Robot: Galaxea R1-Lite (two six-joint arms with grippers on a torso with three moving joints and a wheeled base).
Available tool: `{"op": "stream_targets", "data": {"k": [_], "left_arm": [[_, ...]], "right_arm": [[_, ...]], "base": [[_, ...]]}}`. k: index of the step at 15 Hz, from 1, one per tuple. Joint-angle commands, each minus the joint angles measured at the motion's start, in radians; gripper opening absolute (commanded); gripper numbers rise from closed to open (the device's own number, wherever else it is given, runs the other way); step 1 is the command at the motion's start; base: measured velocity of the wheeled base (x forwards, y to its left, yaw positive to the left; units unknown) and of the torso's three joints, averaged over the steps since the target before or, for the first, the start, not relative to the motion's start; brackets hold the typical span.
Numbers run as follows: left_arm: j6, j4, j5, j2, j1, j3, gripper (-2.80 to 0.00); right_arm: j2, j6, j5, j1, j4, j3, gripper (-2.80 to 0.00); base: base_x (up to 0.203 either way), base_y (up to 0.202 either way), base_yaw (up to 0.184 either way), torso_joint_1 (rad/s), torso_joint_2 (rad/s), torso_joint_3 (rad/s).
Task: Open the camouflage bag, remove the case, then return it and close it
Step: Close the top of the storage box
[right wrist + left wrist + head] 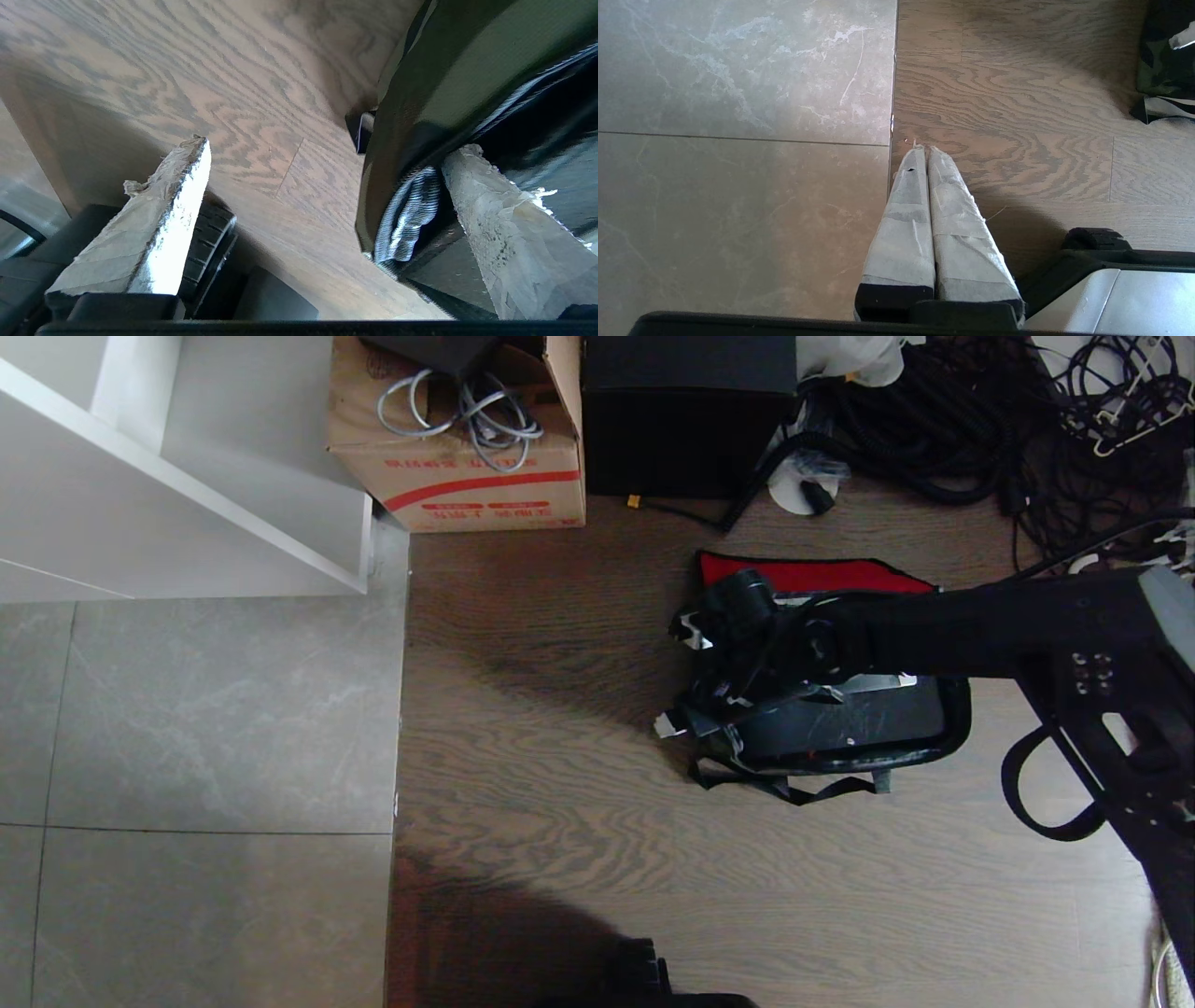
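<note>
1. My right hand [327, 186] is spread wide over the end wall of the bag [943, 733], one finger inside.
2. The bag lies open on the floor, case [840, 719] inside.
3. Risk: closing pinches only fabric, missing the case.
4. My left hand [923, 151] is parked, fingers together.

Cluttered lab or workshop corner, tangled black cables [980, 439], cardboard box [467, 448], wood-and-tile floor [560, 859]

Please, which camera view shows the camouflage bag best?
The head view: the whole bag lies open on the wood floor, red panel up, case inside. The right wrist view shows only its near edge, between the open fingers. The left wrist view catches one corner.
</note>
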Motion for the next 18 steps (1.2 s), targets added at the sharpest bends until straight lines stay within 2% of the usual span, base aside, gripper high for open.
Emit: {"op": "stream_targets", "data": {"k": [1, 12, 17, 18], "left_arm": [[-0.001, -0.001, 0.0, 0.0, 0.0, 0.0, -2.8], [0.0, 0.0, 0.0, 0.0, 0.0, 0.0, -2.8], [0.0, 0.0, 0.0, 0.0, 0.0, -0.002, -2.8], [0.0, 0.0, 0.0, 0.0, 0.0, 0.0, -2.8]], "right_arm": [[0.019, 0.0, -0.003, 0.006, 0.0, -0.002, 0.0], [0.017, 0.043, 0.021, 0.013, 0.002, -0.005, 0.0], [0.025, 0.038, 0.031, 0.011, -0.001, -0.014, 0.0], [0.028, 0.038, 0.031, 0.012, -0.001, -0.013, -2.8]], "base": [[0.0, 0.0, 0.0, 0.0, 0.0, 0.0], [0.0, 0.0, 0.0, 0.0, 0.0, 0.0], [0.0, 0.0, 0.0, 0.0, 0.0, 0.0], [0.0, 0.0, 0.0, 0.0, 0.0, 0.0]]}}
